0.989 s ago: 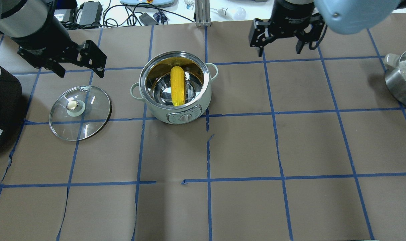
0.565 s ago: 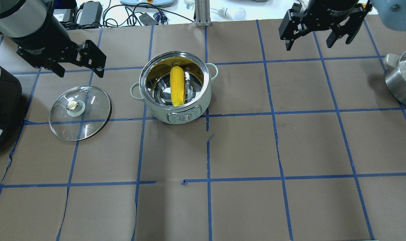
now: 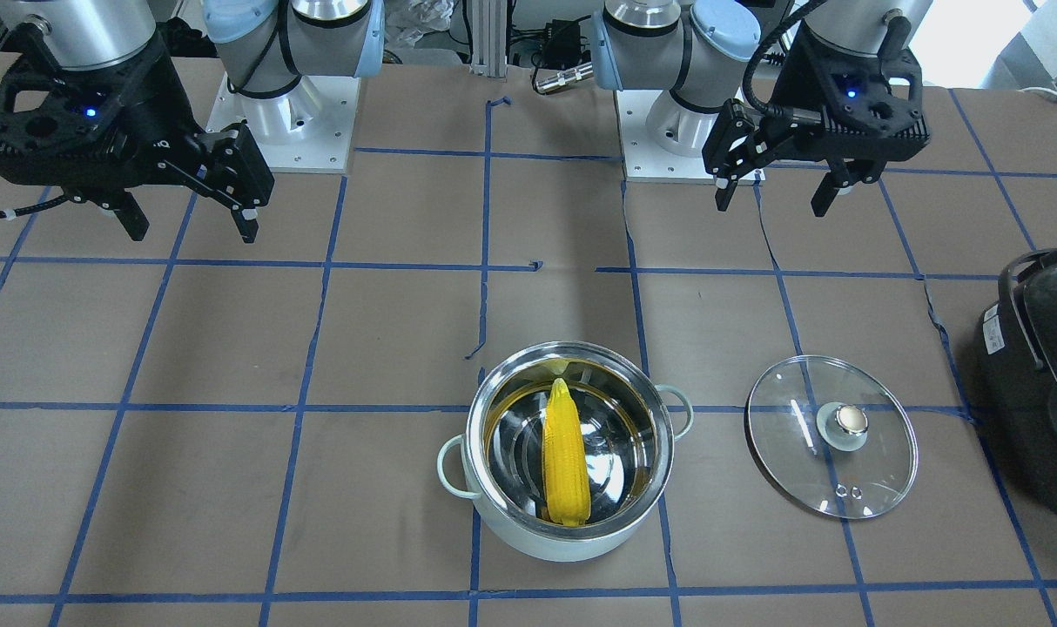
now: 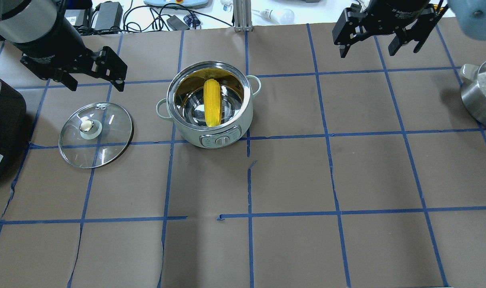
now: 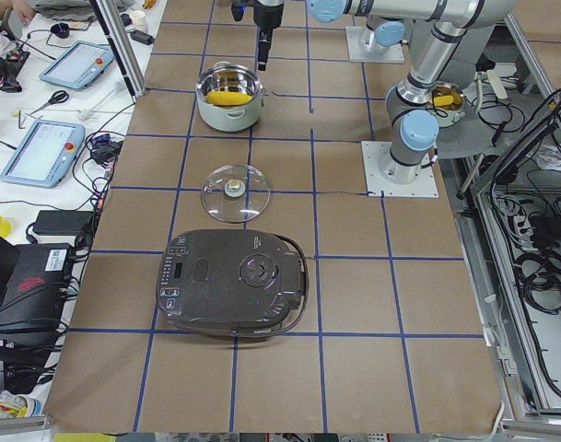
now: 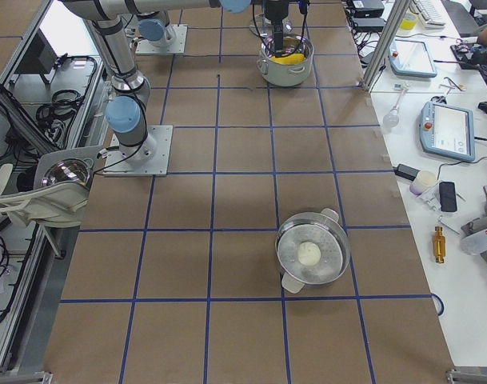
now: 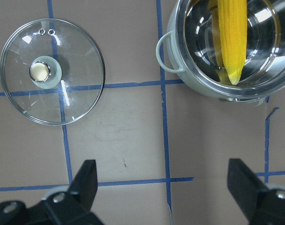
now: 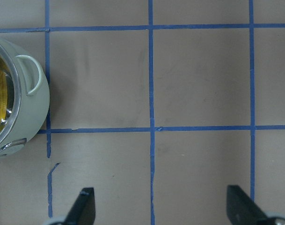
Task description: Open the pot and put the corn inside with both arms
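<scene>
Right end effector [image 4: 367, 54] retreated, partly cropped overhead.

Bright and even throughout, lit from above by diffuse room light. Only faint, soft-edged shadow: a dim patch on the brown paper [image 4: 291, 176] at 9 o'clock of the steel steamer [image 4: 473, 106]. Hard glare off the steel inside of the pot [image 4: 191, 104], plus yellow reflection of the corn [image 4: 212, 102] on the wall at 12 o'clock. White streaks on the glass lid [image 4: 107, 148]. Blown out to white at 1 o'clock in the front-facing view. Sharp mid-frame; slightly soft on the near fingers [image 7: 86, 180] of the left gripper [image 7: 162, 165].
</scene>
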`<control>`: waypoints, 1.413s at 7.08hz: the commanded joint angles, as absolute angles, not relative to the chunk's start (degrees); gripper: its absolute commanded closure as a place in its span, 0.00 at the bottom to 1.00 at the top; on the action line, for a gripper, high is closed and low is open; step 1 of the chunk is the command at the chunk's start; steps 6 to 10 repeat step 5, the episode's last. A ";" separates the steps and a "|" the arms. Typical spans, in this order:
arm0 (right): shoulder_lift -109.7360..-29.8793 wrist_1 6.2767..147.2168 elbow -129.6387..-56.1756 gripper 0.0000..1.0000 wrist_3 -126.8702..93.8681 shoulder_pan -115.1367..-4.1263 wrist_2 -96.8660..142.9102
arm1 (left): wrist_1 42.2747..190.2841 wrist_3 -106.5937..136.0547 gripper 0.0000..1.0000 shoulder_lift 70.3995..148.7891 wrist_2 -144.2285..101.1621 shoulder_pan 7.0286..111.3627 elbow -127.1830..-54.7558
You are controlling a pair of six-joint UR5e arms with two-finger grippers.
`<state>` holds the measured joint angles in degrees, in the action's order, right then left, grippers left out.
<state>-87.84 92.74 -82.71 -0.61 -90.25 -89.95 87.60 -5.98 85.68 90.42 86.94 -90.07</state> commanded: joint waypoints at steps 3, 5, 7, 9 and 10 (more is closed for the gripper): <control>-87.89 92.64 -82.88 0.00 -0.62 -90.26 -89.30 | 88.06 -5.19 0.00 85.69 90.27 87.19 -90.17; -87.89 92.55 -82.88 0.00 -0.62 -90.26 -89.38 | 87.63 -1.06 0.00 85.96 90.70 90.59 -90.17; -87.89 92.55 -82.88 0.00 -0.62 -90.26 -89.38 | 87.63 -1.06 0.00 85.96 90.70 90.59 -90.17; -87.89 92.55 -82.88 0.00 -0.62 -90.26 -89.38 | 87.63 -1.06 0.00 85.96 90.70 90.59 -90.17; -87.89 92.55 -82.88 0.00 -0.62 -90.26 -89.38 | 87.63 -1.06 0.00 85.96 90.70 90.59 -90.17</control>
